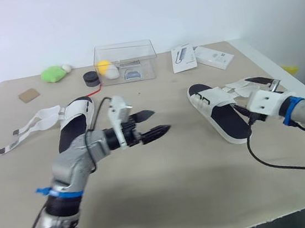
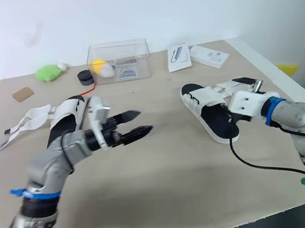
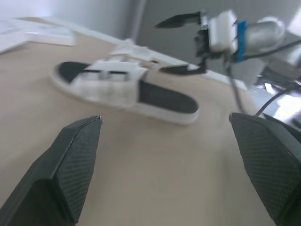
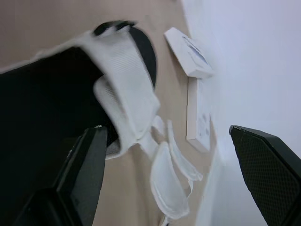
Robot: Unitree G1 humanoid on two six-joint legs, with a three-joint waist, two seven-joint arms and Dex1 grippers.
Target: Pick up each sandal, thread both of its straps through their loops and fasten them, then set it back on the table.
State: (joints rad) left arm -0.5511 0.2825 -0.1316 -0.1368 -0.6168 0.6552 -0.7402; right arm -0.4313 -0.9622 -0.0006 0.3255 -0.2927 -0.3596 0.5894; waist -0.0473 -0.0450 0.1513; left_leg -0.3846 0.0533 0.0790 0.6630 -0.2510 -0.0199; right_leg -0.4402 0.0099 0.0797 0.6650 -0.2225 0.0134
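Above the table (image 1: pixel 179 194), left pincer (image 1: pixel 161 120) spread wide, empty

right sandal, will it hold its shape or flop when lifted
The right sandal looks thick-soled and moulded, so it probably lifts stiff, in one piece. Its unfastened white straps lie loose on the table, so they will likely dangle and swing. Flat and low, it should slide rather than tip if pushed.
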